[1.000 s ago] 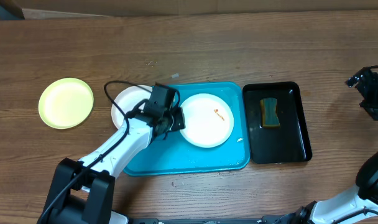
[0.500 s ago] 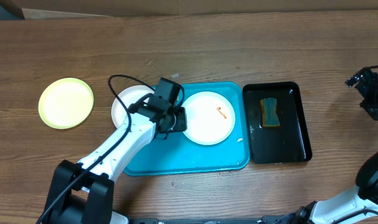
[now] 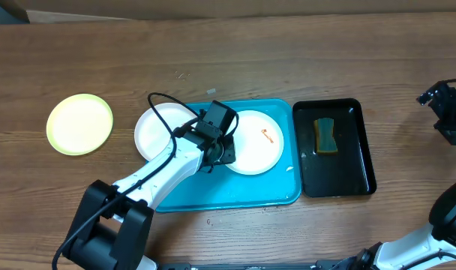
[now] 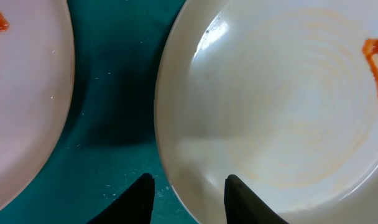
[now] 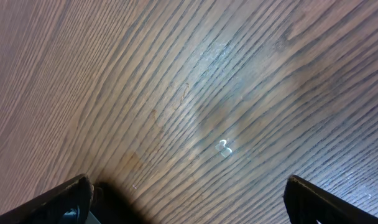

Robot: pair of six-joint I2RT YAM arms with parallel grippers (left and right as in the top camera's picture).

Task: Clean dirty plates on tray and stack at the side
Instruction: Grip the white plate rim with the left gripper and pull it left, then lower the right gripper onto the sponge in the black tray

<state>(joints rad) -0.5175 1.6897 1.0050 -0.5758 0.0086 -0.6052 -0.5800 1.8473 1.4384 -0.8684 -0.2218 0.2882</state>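
A white plate [image 3: 258,146] with an orange smear [image 3: 267,136] lies in the turquoise tray [image 3: 235,191]. A second white plate [image 3: 157,131] overlaps the tray's left edge. A pale yellow-green plate [image 3: 79,124] rests on the table at far left. My left gripper [image 3: 226,150] hovers low over the first plate's left rim. In the left wrist view its jaws [image 4: 189,190] stand apart, one tip over the plate [image 4: 282,106], the other over the tray [image 4: 114,124]. My right gripper [image 3: 449,112] is open over bare wood at the far right [image 5: 189,199].
A narrow black tray [image 3: 359,176] stands right of the turquoise tray and holds a sponge [image 3: 325,135]. The left arm's cable loops over the second white plate. Bare wooden table lies behind the trays and on the left.
My left gripper has shifted slightly at the right plate's rim, and its jaws have opened. The right arm has not moved.
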